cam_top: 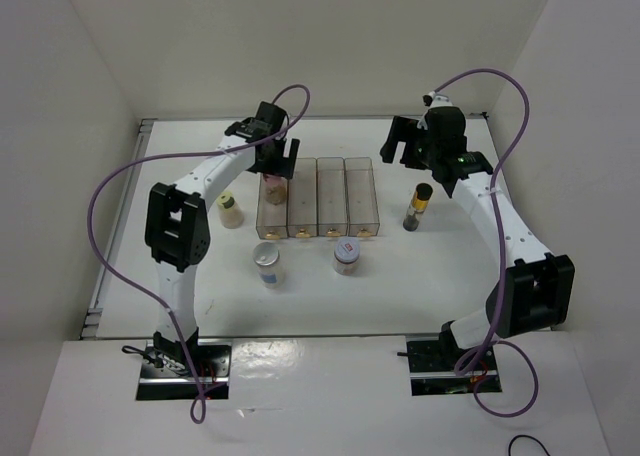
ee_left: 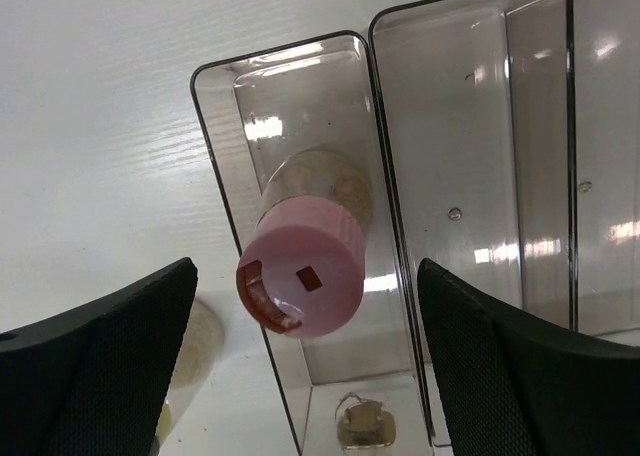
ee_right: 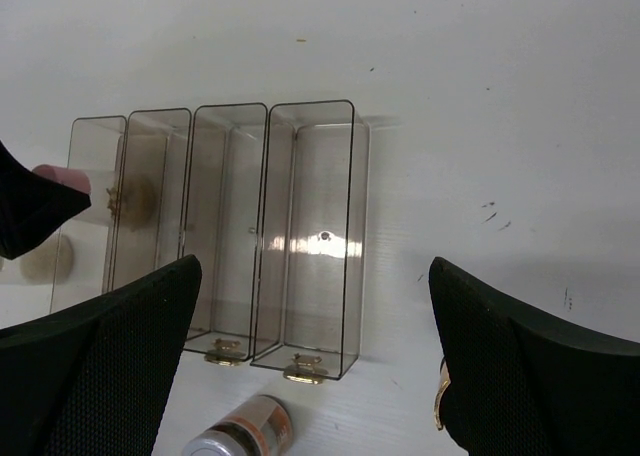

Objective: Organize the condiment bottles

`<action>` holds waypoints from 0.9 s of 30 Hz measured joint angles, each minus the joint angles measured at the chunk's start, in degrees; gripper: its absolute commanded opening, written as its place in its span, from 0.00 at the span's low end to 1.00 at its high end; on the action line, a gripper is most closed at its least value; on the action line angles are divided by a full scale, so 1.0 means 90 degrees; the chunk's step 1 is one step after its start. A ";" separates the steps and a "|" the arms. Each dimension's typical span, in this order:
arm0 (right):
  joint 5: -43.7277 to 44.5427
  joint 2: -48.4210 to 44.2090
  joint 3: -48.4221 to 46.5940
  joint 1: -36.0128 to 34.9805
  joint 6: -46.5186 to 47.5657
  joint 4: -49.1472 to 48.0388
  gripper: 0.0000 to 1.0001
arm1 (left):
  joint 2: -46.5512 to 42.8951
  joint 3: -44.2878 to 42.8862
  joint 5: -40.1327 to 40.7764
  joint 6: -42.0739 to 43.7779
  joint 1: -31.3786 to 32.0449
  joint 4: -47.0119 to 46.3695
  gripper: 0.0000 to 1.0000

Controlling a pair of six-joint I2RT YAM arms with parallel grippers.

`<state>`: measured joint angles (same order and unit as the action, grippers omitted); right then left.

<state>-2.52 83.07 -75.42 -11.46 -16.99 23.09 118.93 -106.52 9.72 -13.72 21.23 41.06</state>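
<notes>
The left pincer (cam_top: 282, 164) hung released directly over the pink bottle (ee_left: 300, 276), its two black, mesh-textured fingers (ee_left: 110, 356) standing well apart on either side of the cap and touching nothing. The bottle stood inside the leftmost bin (ee_left: 300, 106), towards its far end. Its long axis was close to vertical but tilted. The round matt pink cap leaned towards the bin's left wall, and the pale, grainy body showed beneath it. That was the relation that mattered: the bottle lay straight below the pincer with clear gaps on both sides. By my reading, a plain rise would free the arm without knocking the cap.

The bins (cam_top: 332, 196) were four clear, hard plastic troughs, long and narrow, side by side with walls touching. Each had a small brass-coloured tab at the near end. The other three looked empty.

Four bottles remained on the white counter (cam_top: 320, 296). The yellow-capped one (cam_top: 231, 211) was just left of the bins and nearest the left arm. The silver-capped one (cam_top: 268, 264) and the short jar (cam_top: 346, 255) stood in front of the row. The slim dark bottle (cam_top: 418, 207) stood upright just right of it.

The right pincer (ee_right: 315, 264) hovered above the row's right end with its fingers spread and holding nothing. It was the nearer one to the dark bottle.
</notes>
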 measured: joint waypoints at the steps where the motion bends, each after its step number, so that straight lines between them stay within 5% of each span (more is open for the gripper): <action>1: -0.0015 0.0000 0.0000 0.0000 0.0002 0.0000 0.99 | -0.0036 0.0000 0.0007 -0.0002 0.0002 0.0019 0.98; 5: -0.0070 -0.0029 0.0012 0.0000 0.0005 -0.0002 0.99 | -0.0627 0.0134 0.0085 -0.0036 0.0044 0.0070 0.99; 14: -0.0153 -0.0675 0.0464 0.0034 -0.0083 -0.0041 0.99 | -0.3886 0.1945 0.0539 -0.0396 -0.0556 -0.0267 0.99; 21: -0.0182 -0.0838 0.0651 0.0044 -0.0172 -0.0046 0.99 | -0.3543 0.3504 0.0304 -0.0527 -0.1273 -0.0408 0.99; 27: -0.0209 -0.1025 0.0777 0.0044 -0.0177 -0.0051 0.99 | -0.3223 0.3755 -0.0022 -0.0512 -0.1477 -0.0532 0.99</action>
<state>-4.40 73.84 -68.42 -11.07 -18.59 22.63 89.93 -72.73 9.52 -18.33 7.94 36.27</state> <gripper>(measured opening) 0.986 0.993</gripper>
